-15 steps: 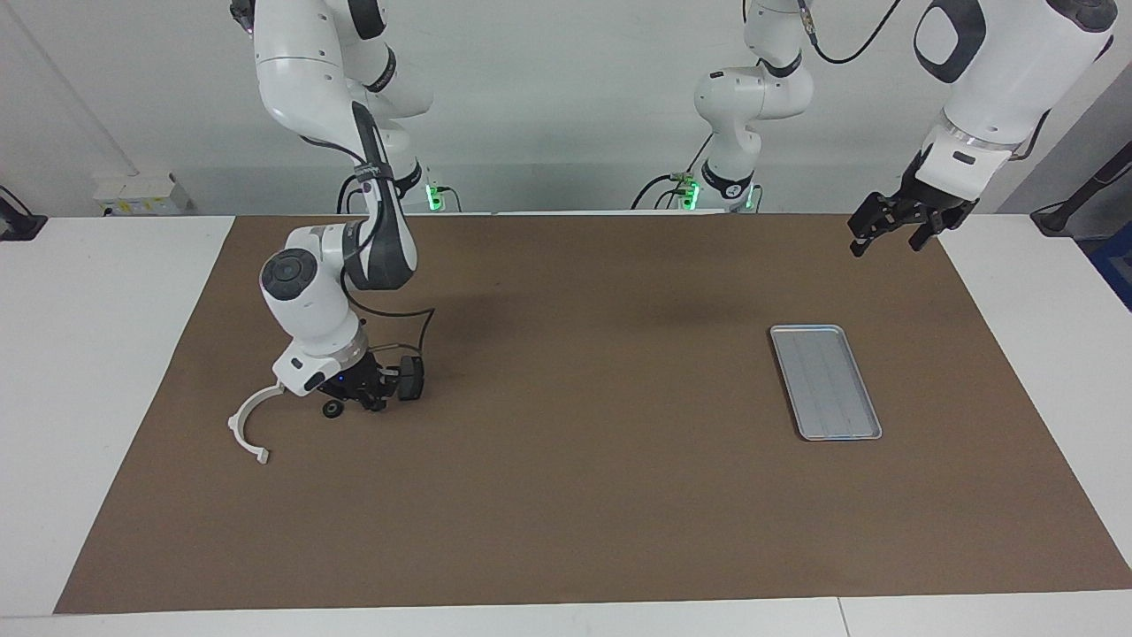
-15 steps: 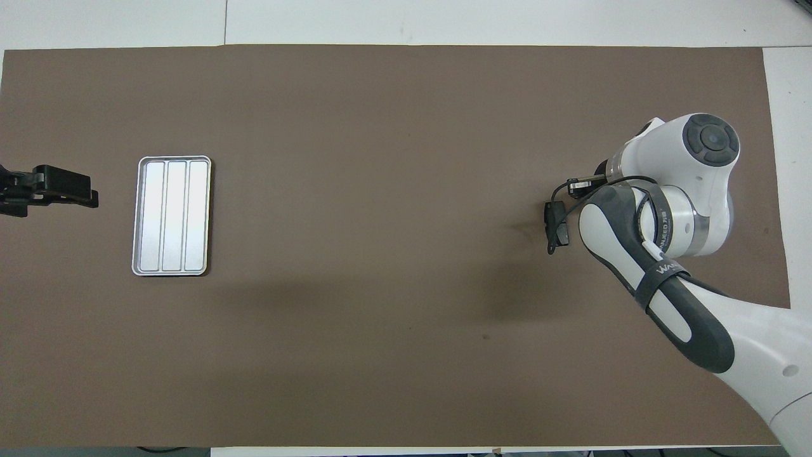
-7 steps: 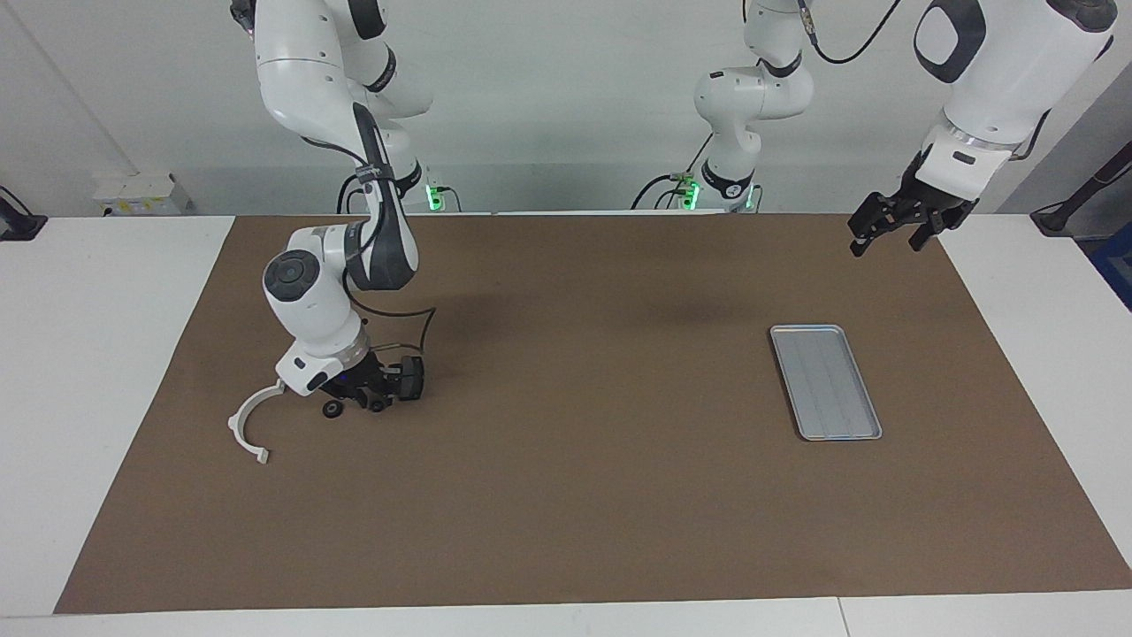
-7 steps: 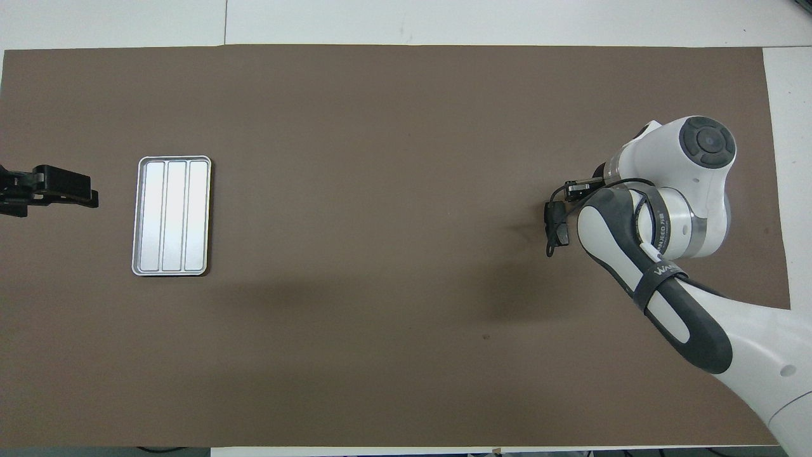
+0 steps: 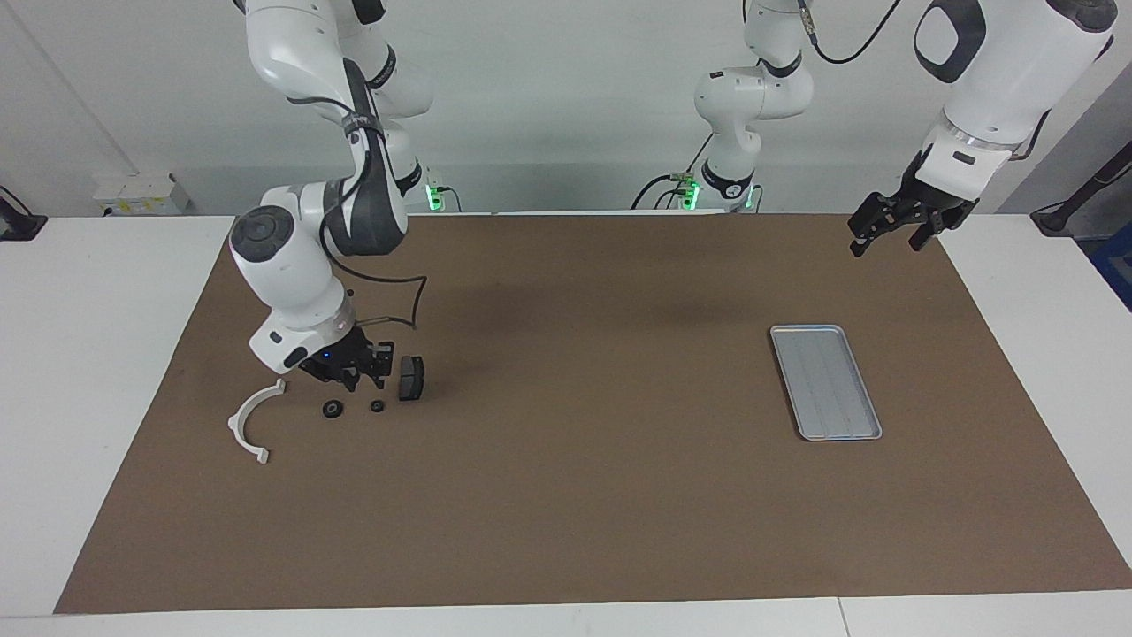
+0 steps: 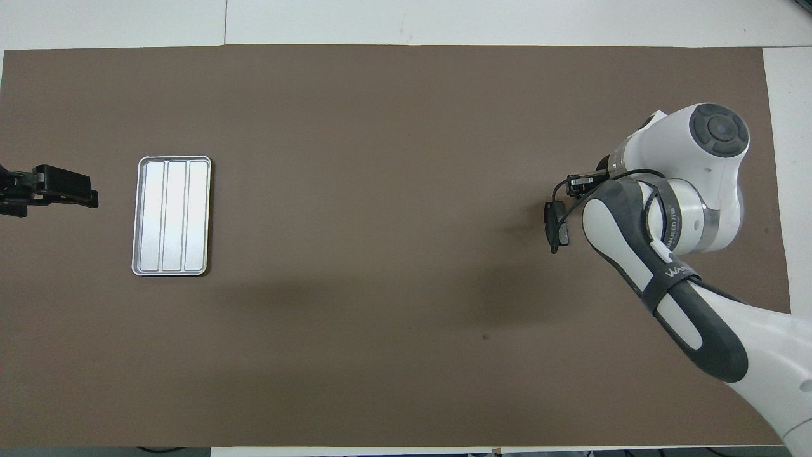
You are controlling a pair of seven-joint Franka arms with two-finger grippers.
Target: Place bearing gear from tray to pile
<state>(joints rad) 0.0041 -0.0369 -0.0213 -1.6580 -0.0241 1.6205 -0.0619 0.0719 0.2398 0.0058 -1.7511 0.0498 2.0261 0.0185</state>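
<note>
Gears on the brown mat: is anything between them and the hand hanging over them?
Nothing visible. The right hand hangs just above the two small gears, with open air between. The dark pad and white bracket lie off to either side.

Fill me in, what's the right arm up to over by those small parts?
The right gripper hangs just above the pile, holding nothing. Two small black gears lie on the mat under it, between the white bracket and a dark brake pad. The tray at the left arm's end has nothing on it. The left gripper waits, open, near the tray.
</note>
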